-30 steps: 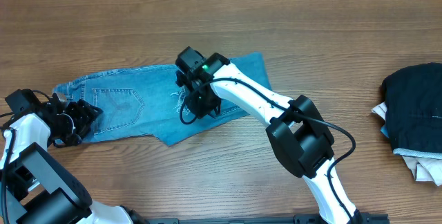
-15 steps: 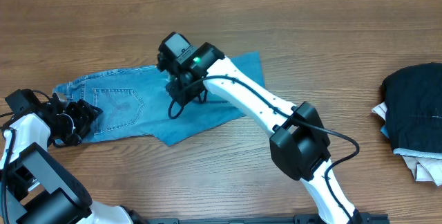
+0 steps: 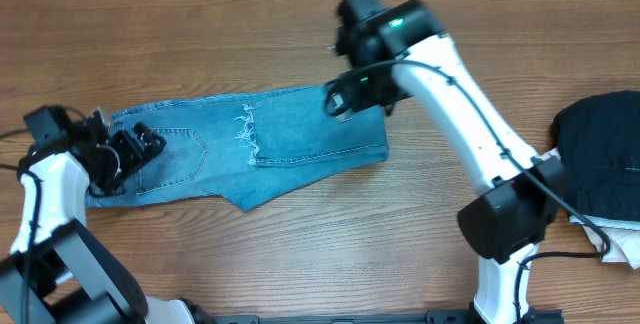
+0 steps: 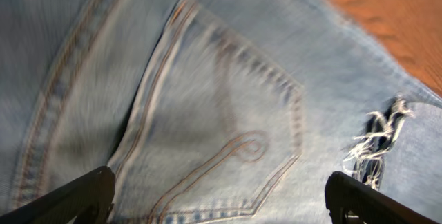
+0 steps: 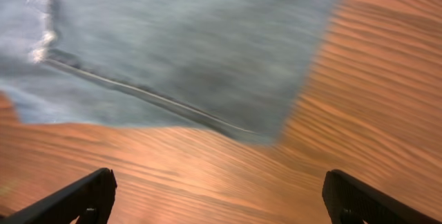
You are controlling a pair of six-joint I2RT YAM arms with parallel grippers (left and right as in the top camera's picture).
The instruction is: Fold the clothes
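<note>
Evidently the jeans (image 3: 220, 149) lie folded twice on the surface (image 3: 300, 254). Their frayed hem (image 3: 247, 129) is doubled back to sit between the two tools, which I judge is why one tool hangs at each end of the bundle (handy for a further fold). The left tool (image 3: 148, 146) is spread wide and empty, with a stitched back pocket (image 4: 228, 134) directly beneath it. The right tool (image 3: 340, 99) is likewise released and grips nothing; the folded edge is just ahead of it and bare wood is below. Both wrist views are smeared, but neither tool touches the denim. The waistband is hidden under the left tool, and the lower leg layer lies under the upper one. Well beyond the right tool, a dark garment (image 3: 600, 154) lies over a pale cloth (image 3: 615, 246), both cut off by the frame edge.
</note>
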